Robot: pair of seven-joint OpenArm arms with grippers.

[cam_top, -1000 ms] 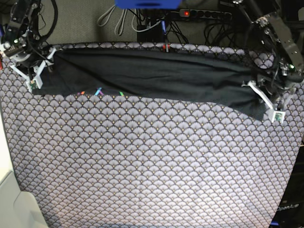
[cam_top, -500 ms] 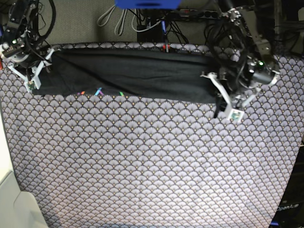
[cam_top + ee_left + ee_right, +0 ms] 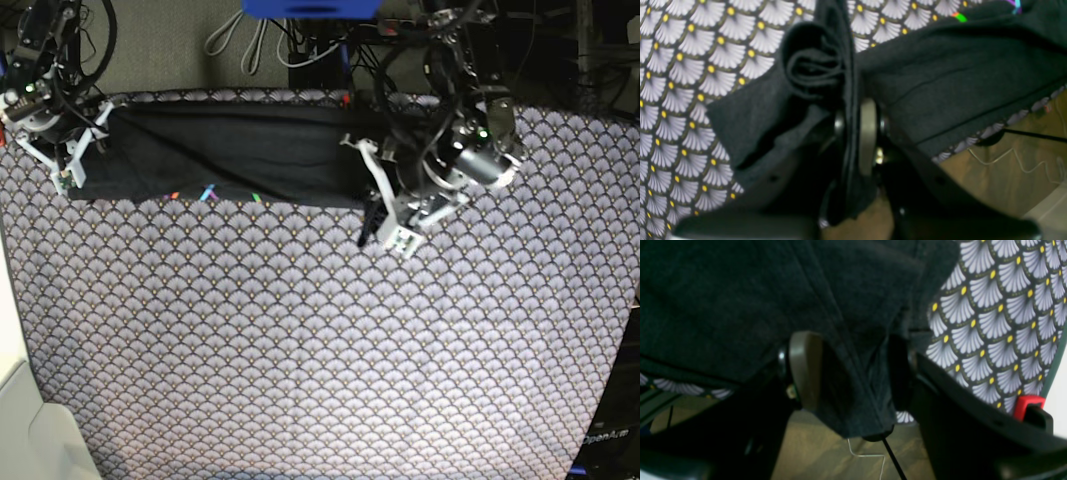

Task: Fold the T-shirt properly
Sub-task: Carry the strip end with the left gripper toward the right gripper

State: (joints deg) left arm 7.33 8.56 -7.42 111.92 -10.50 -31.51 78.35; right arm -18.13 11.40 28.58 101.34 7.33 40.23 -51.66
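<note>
The dark charcoal T-shirt [image 3: 230, 150] lies as a long folded strip along the table's far edge. Bits of its coloured print [image 3: 210, 193] peek out at the near hem. My left gripper [image 3: 383, 228] is at the strip's right end, near the table's middle, and is shut on a bunched fold. The left wrist view shows the T-shirt [image 3: 957, 76] pinched in the left gripper [image 3: 853, 133]. My right gripper [image 3: 68, 172] stands open at the strip's left end. In the right wrist view the T-shirt [image 3: 723, 300] hangs its corner between the wide jaws of the right gripper [image 3: 853, 373].
A scallop-patterned tablecloth [image 3: 320, 340] covers the whole table. Behind the far edge lie cables and a power strip [image 3: 420, 28], beside a blue object [image 3: 310, 8]. A white surface [image 3: 30, 430] sits at the near left corner.
My left gripper has carried the T-shirt's right end leftward from the table's right edge to its middle, shortening the strip. The right arm has not moved.
</note>
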